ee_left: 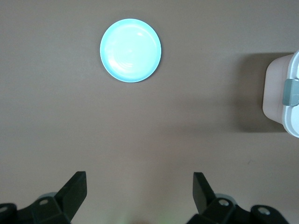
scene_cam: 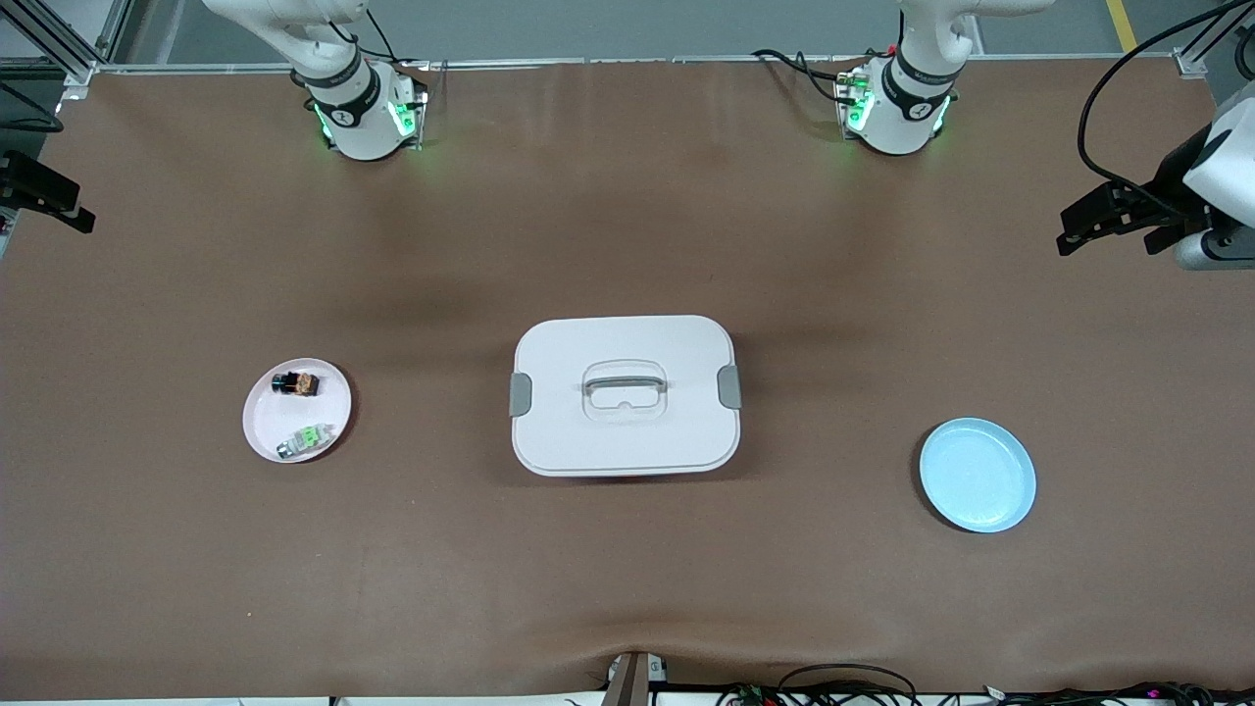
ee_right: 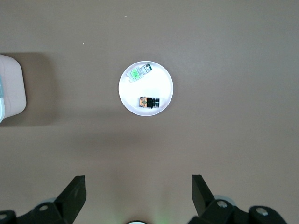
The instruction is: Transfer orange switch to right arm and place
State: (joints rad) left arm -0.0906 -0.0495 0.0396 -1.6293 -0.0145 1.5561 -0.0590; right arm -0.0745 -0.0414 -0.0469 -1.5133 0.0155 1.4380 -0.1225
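Blue plate lies nearest, empty; orange switch sits on a white plate (beside a green-and-white part). Both end effectors, left and right, hover wide open, empty.

The orange switch, a tiny blocky part w/ black body & orange top, is lying on its side in a white plate toward the right arm's end of the worktop. It's sitting apart from a green-and-white part, which is lying nearer the front camera. The right arm, white w/ black joints, is waiting w/ its pincer open high over bare worktop, touching nothing.
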